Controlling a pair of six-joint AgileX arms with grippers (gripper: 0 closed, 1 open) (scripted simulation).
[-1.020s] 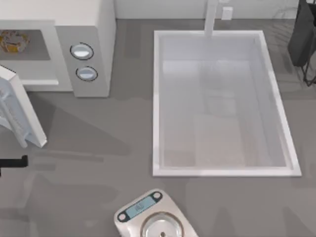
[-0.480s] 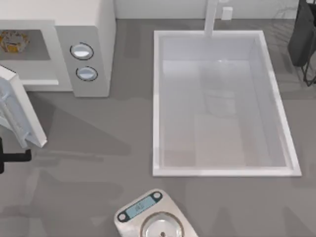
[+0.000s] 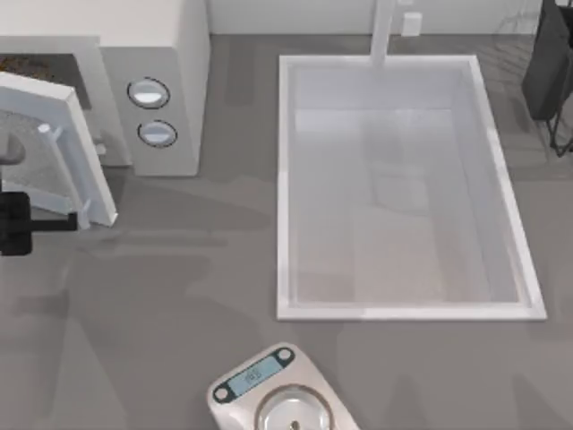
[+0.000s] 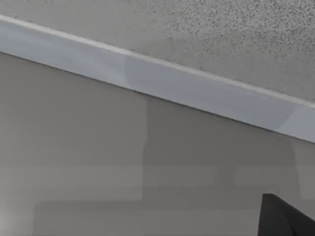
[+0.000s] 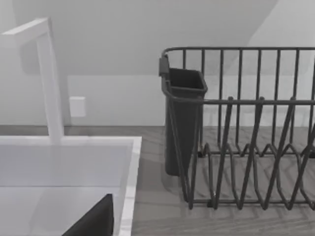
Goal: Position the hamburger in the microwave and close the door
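My left jaws point(image 3: 54, 222) sit at the far left edge of the desk point(image 3: 179, 287), just in front of the microwave point(image 3: 152, 54), and a dark finger reaches toward the lower outer corner of the door point(image 3: 58, 148); I cannot tell whether it touches the frame, nor whether my jaws are spread or pressed together. The door stands part-way open, angled across the front of the oven mouth, its white frame around a greyish speckled window and a long bar handle point(image 3: 43, 133) running near its outer edge. In my left wrist view the speckled window point(image 4: 236, 34) and the white frame edge point(image 4: 157, 81) run slantwise close before the camera, with bare grey desk beneath and a dark tip of my own finger at the corner. The hamburger is hidden: behind the door the cavity point(image 3: 36, 67) shows as a dark speckled strip and I cannot pick the bun out of it. The two round knobs point(image 3: 149, 92) are stacked on the microwave's side panel, to the right of the door. My right arm point(image 3: 551, 63) is held back toward the front, out of the top view, facing the white sink point(image 3: 286, 179), and its jaws I cannot judge either. Its wrist view takes in the white faucet point(image 5: 47, 73), the sink rim, and a dark wire dish rack point(image 5: 246, 128) with a cutlery cup point(image 5: 184, 118) hung on its end. A steel scale point(image 3: 277, 394) lies at the front edge of the desk, well apart from the microwave.
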